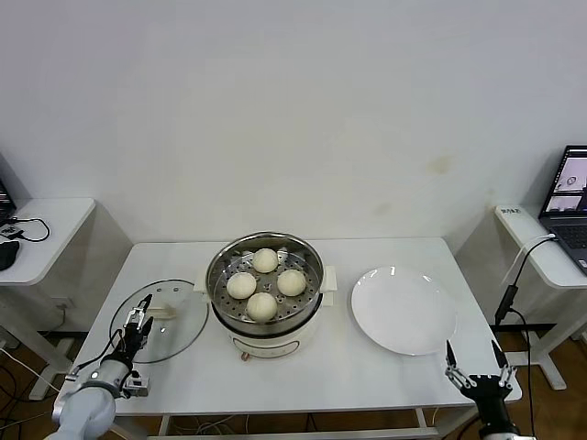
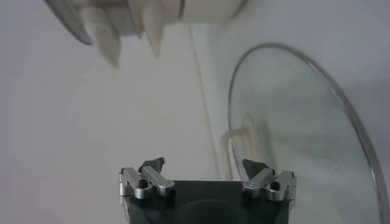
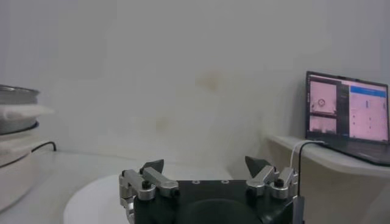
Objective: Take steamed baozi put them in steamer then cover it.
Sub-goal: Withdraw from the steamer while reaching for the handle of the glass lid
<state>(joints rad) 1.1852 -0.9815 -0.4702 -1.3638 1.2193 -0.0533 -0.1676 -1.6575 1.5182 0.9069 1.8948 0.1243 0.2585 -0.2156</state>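
- Four steamed baozi (image 1: 265, 284), smooth, round and cream-white, sit apart from one another on the perforated tray inside the steamer (image 1: 266, 316).
- That steamer is a shiny round steel pot on a white base with side handles, standing at the middle of the white desk (image 1: 312, 376).
- Just beside the steamer, on the robot's left, the cover (image 1: 174, 321) lies flat on the desk: clear glass with a metal rim and a cream-white rectangular handle.
- Over the near edge of the cover hangs the left claw (image 1: 138, 323), its fingers spread wide with nothing between them; the left wrist view shows the cover's handle (image 2: 239, 143) ahead of the parted fingertips (image 2: 153, 165), untouched.
- On the other side of the steamer lies a flat, round, glossy white plate (image 1: 404, 310), bare.
- Off the near right corner of the desk waits the right claw (image 1: 477, 367), fingers wide apart and holding nothing, clear of the plate.
- Small side tables flank the desk; the right one carries a lit laptop (image 1: 570, 197) and a cable (image 1: 514, 275).
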